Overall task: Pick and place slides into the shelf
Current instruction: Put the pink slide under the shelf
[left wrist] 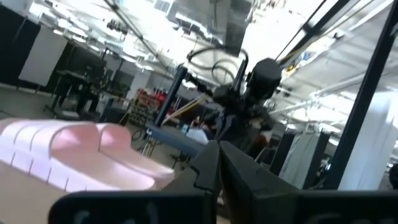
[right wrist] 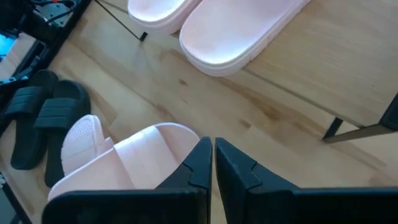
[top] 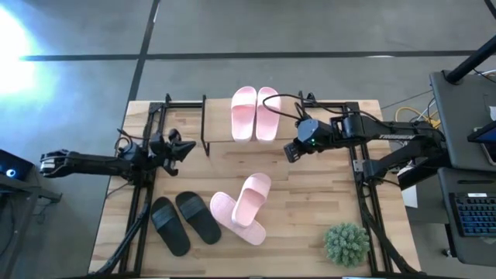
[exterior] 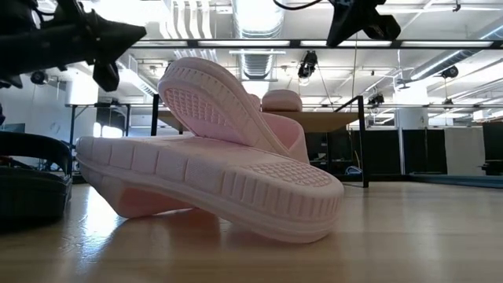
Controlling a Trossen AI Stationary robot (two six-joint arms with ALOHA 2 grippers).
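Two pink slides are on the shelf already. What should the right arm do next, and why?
Probably open the shut right gripper and lower toward the crossed pink pair on the table: it hovers empty near the shelf, and four slides, including the black pair, remain unplaced.

arms: we see two dark jointed limbs | right arm (top: 387,138): white lettering, black cable looping off it | left arm (top: 101,161): white-tipped base end | fingers (right wrist: 239,168): black, blocky
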